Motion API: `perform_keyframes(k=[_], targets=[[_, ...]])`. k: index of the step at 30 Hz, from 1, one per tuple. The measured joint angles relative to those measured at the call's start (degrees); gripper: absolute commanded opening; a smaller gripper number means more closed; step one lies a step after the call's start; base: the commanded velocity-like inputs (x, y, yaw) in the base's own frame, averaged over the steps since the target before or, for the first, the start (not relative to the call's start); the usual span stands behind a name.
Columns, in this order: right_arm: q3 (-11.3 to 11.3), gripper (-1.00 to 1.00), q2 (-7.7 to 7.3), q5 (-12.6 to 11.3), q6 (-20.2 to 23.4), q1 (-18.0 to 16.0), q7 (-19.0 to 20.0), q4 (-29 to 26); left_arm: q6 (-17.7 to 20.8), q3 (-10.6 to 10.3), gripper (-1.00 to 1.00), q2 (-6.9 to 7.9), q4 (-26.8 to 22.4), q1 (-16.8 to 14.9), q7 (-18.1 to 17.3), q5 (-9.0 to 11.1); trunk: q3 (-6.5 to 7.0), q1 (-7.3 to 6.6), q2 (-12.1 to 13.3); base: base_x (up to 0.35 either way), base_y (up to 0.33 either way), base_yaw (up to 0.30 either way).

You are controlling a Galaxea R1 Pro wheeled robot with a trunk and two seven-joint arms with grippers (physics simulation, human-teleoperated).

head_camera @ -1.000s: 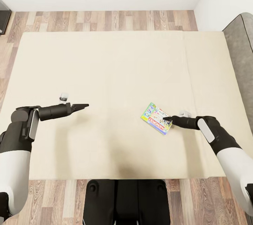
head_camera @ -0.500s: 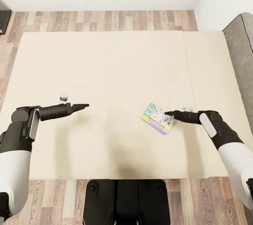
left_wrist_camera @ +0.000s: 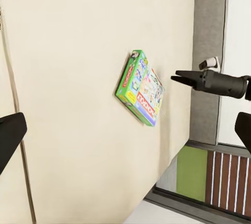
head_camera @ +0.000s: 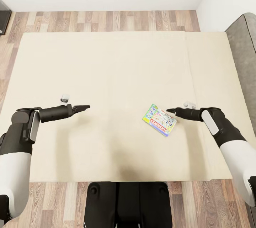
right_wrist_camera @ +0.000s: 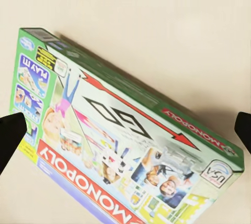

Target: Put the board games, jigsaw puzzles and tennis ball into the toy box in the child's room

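Note:
A white-and-green "Monopoly" board game (head_camera: 159, 119) lies flat on the beige sheet of the bed (head_camera: 106, 64), right of the middle. My right gripper (head_camera: 170, 110) hovers open at the box's far right corner, not touching it. In the right wrist view, the box (right_wrist_camera: 120, 145) lies below the widely spread fingers of the right gripper (right_wrist_camera: 126, 130). My left gripper (head_camera: 85, 107) stands open over bare sheet well to the left. The left wrist view looks between the left gripper's (left_wrist_camera: 126, 132) fingers at the box (left_wrist_camera: 141, 88) and the right gripper (left_wrist_camera: 180, 77) beside it.
The grey padded headboard (head_camera: 245, 50) runs along the bed's right side. Wood-plank floor (head_camera: 106, 20) and a white wall lie beyond the far edge. A dark piece of furniture (head_camera: 3, 18) shows at far left. My base (head_camera: 128, 203) stands against the near edge.
My right gripper has drawn off the box's right edge toward the far side, by a small step. The box and the left arm have stayed put.

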Motion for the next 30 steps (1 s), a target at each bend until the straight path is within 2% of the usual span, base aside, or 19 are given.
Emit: perform_keyframes(k=[10, 21, 30], targets=[[0.45, 1.0, -0.39, 0.04, -0.07, 0.13, 0.33, 0.47, 0.0, -0.04, 1.0, -0.06, 0.0, 0.0, 2.58, -0.15, 0.0, 0.0, 0.0, 0.0, 0.0, 0.0], [0.42, 1.0, -0.46, 0.0, 0.39, 0.43, 0.68, -0.02, 0.01, 0.03, 1.0, -0.03, 0.0, 0.0, 2.79, -0.15, -0.03, 0.0, 0.0, 0.0, 0.0, 0.0], [0.26, 1.0, -0.49, 0.0, 0.4, 0.17, 0.69, -0.25, -0.06, 0.18, 1.0, -0.01, -0.11, 0.0, 2.42, 0.12, -0.74, 0.0, 0.0, 0.0, 0.0, 0.0]])
